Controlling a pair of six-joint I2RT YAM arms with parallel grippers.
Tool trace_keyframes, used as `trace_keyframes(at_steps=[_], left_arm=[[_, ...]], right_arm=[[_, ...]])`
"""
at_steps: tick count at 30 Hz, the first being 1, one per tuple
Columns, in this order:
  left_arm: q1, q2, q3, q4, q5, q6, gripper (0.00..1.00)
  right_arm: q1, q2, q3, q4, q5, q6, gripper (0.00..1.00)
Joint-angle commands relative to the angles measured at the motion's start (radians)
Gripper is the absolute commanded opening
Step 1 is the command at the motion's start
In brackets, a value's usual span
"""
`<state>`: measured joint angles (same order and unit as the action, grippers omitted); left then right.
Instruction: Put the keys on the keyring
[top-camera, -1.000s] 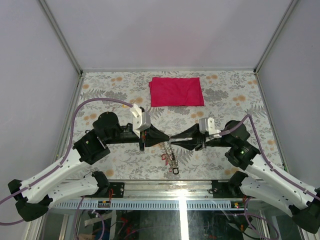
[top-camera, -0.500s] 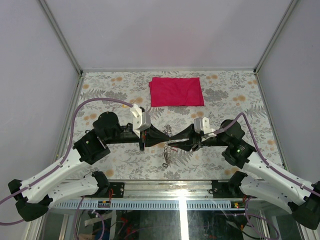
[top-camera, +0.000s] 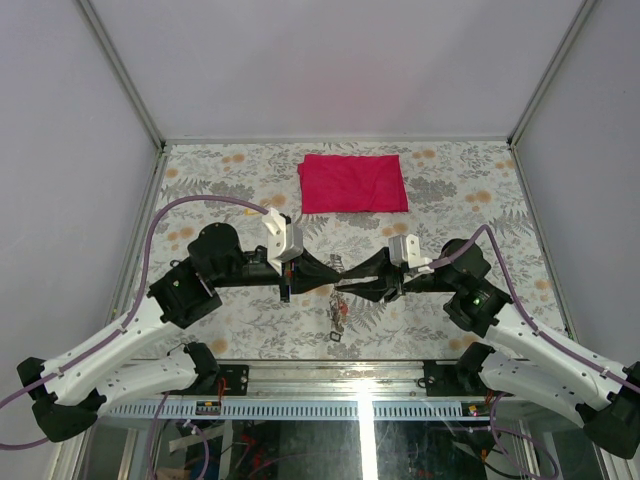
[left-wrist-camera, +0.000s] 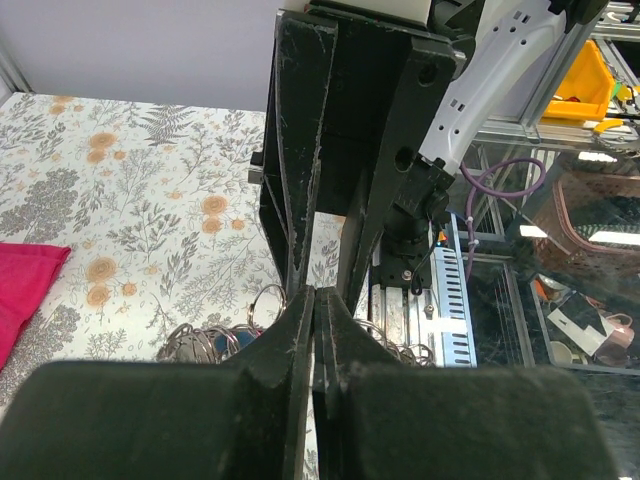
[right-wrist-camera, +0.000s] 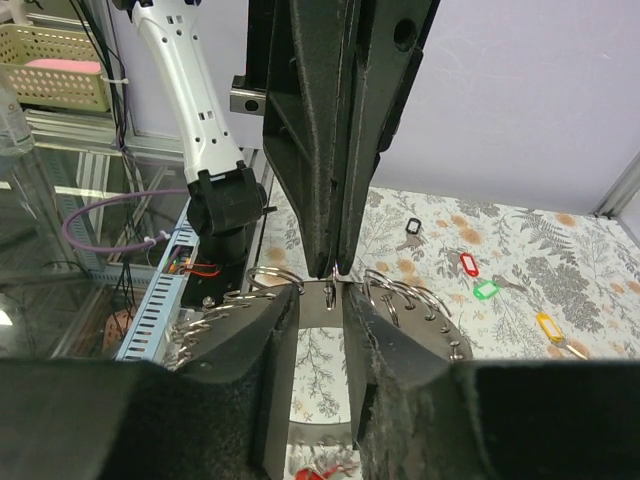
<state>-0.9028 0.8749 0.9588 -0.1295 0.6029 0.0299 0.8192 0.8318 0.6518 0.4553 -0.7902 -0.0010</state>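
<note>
Metal slipping on metal is the main risk, in my judgement. The 2 grippers meet tip to tip toward 6 o'clock of the floral table (top-camera: 220, 190). A slight misalignment could spring the pinched piece free or set the keyring (right-wrist-camera: 410, 318) swinging.

The left gripper (left-wrist-camera: 315, 300) is fully closed, its matte black tips nipping a small bright metal piece I cannot identify. The right gripper (right-wrist-camera: 320, 297) stands partly apart with the ring's band crossing the gap. Whether its rough-faced fingers bear on it cannot be told.

The keyring is a dull grey flat band with a wide open middle and wire loops along its edge. 4 keys (right-wrist-camera: 486, 290) with glossy plastic tags (black, red, green, yellow) lie loose at 10 o'clock of the right fingers. A soft red cloth (top-camera: 352, 183) lies at 12 o'clock, well apart.
</note>
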Motion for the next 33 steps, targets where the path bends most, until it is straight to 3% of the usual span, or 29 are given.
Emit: trace_keyframes(at_steps=[1,8,16,23,29,33], left_arm=[[-0.006,-0.005,0.034,0.077,0.014,-0.005,0.00],[-0.005,-0.006,0.034,0.077,0.014,-0.004,0.00],[-0.006,-0.013,0.028,0.077,0.015,-0.001,0.00],[-0.006,-0.026,0.026,0.077,0.019,-0.001,0.01],[-0.005,-0.062,0.003,0.116,-0.001,-0.033,0.27],[-0.006,-0.097,-0.013,0.146,-0.003,-0.053,0.34]], right_arm=[[0.012,-0.001,0.054,0.061,-0.019,0.004,0.29],[0.012,-0.014,0.054,0.059,-0.024,0.014,0.22],[0.012,-0.009,0.067,0.039,-0.033,0.025,0.01],[0.012,-0.036,0.099,-0.066,-0.003,-0.034,0.00],[0.012,-0.056,0.124,-0.099,0.045,-0.038,0.00],[0.012,-0.061,0.123,-0.088,0.078,-0.014,0.00]])
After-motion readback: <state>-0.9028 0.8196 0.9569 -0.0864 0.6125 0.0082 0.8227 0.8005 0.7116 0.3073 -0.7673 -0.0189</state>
